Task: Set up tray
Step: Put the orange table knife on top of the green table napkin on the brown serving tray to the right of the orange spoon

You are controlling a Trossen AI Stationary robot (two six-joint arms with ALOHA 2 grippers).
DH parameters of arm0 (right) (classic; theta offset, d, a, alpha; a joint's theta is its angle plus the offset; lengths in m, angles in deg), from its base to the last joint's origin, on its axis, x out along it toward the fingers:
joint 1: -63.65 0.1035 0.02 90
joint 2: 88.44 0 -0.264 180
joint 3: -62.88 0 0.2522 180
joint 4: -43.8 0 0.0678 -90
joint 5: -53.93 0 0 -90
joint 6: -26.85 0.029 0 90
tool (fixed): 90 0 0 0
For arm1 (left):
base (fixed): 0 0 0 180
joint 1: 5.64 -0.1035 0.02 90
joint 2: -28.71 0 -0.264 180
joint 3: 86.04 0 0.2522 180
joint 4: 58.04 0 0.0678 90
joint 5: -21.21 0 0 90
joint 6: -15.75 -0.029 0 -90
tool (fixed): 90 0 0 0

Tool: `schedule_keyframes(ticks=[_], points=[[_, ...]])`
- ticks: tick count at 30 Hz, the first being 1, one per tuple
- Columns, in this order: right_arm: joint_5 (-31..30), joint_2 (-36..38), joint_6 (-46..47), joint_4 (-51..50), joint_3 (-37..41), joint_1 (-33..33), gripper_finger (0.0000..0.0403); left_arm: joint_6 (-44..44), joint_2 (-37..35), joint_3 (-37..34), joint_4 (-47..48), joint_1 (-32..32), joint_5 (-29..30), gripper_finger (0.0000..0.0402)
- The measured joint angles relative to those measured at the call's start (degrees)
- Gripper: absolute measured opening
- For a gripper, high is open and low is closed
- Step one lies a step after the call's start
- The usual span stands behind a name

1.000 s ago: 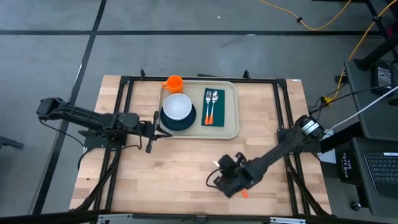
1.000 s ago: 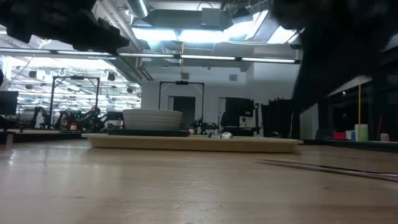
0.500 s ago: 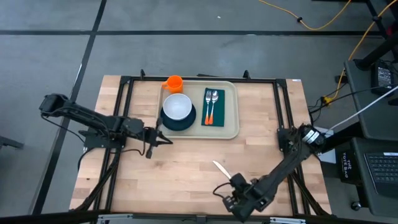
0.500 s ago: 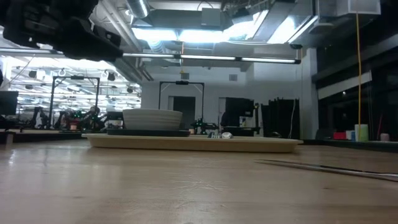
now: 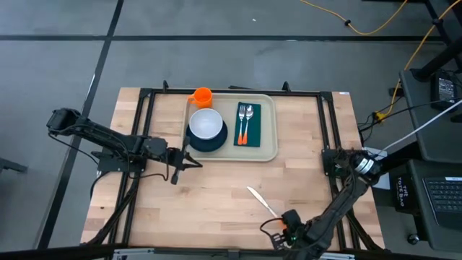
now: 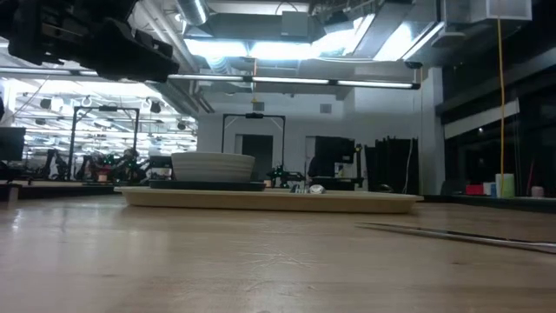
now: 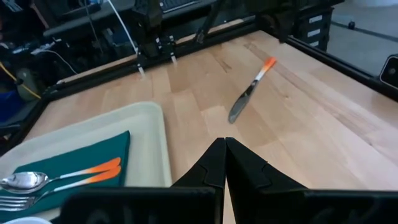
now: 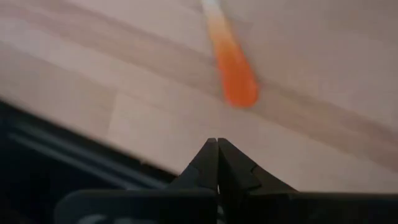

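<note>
Wooden table (image 5: pixel 216 209): knife (image 5: pixel 261 201) lies loose just ahead of closed, empty right gripper (image 5: pixel 283 238); open wide, regrasp handle, carry to tray (image 5: pixel 271 126); left gripper (image 5: pixel 189 160) closed.

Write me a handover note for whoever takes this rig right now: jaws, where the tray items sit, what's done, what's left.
Left gripper: jaws shut, empty, near the tray's front-left corner.
Right gripper: jaws shut, empty, at the table's front edge, by the knife's orange handle.
Tray at table rear holds the white bowl on the dark plate, and the spoon and fork on the green napkin.
Orange cup stands on the tray, in its rear-left corner.
Knife lies on the table.
Left: likely knife.
</note>
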Motion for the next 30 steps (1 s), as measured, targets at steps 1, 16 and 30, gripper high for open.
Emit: schedule_keyframes(ticks=[1,16,30], points=[[-0.42,-0.2,-0.2,-0.82,0.0,0.0,0.0002,0.0,0.0,0.0,-0.35,0.0,-0.01,0.0003],[1.16,-1.27,-1.18,-1.96,0.44,-0.92,0.0002,-0.77,-0.02,0.0,-1.92,0.0,0.02,0.0003],[-0.46,-4.58,-1.12,-1.82,0.44,-1.29,0.0002,-1.18,-0.02,0.0,-1.94,0.0,0.02,0.0002]])
